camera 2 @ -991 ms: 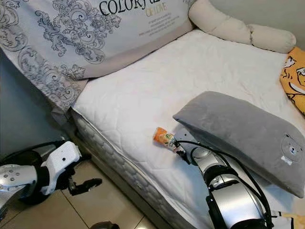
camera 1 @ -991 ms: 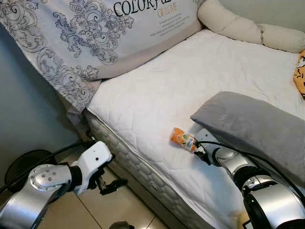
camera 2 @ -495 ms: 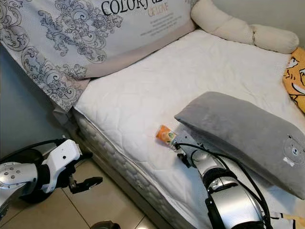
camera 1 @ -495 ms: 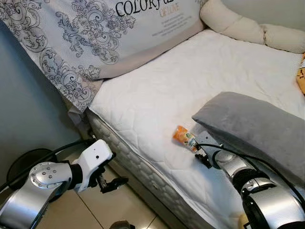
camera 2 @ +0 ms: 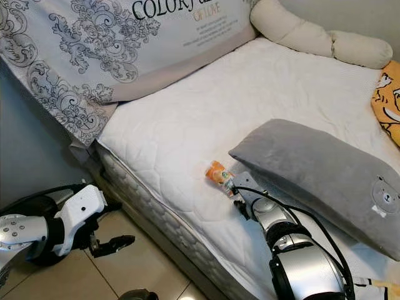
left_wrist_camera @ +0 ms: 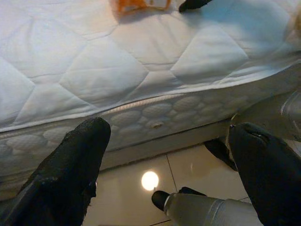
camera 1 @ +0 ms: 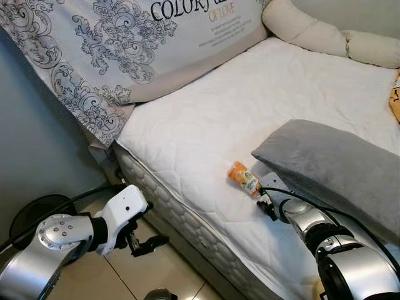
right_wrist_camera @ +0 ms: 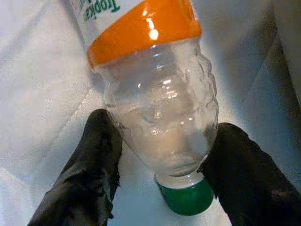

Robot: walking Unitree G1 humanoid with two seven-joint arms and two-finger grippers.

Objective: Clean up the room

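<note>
Your right end effector (right_wrist_camera: pixel 160 160) lies on the white mattress (camera 1: pixel 206 119), its two black fingers (right_wrist_camera: pixel 89 165) set on either side of the clear shoulder of an empty plastic bottle (camera 1: pixel 245 179). In the right wrist view both fingers stand wide open around the bottle's neck end, just above its green cap (right_wrist_camera: pixel 184 197), not yet closed on it. The bottle lies on its side with an orange label band (right_wrist_camera: pixel 141 28), its base pointing toward 10 o'clock from the end effector and the cap toward you. It sits near the bed's front edge, just at the 9 o'clock side of the grey pillow (camera 2: pixel 319 172), whose corner is close beside it.

Your left end effector (camera 1: pixel 147 240) hangs low beside the bed over the tiled floor (camera 1: pixel 125 275), at about 8 o'clock from the bottle and well apart from it. Its fingers (left_wrist_camera: pixel 70 169) stand wide apart with nothing between them; the left wrist view looks past them at the quilted side of the mattress.

At 12 o'clock on the bed you see a large patterned pillow (camera 1: pixel 131 44) leaning at the head, and a cream bolster (camera 1: pixel 312 34) along the far edge toward 1 o'clock. An orange printed cushion (camera 2: pixel 387 100) pokes in at 3 o'clock.
</note>
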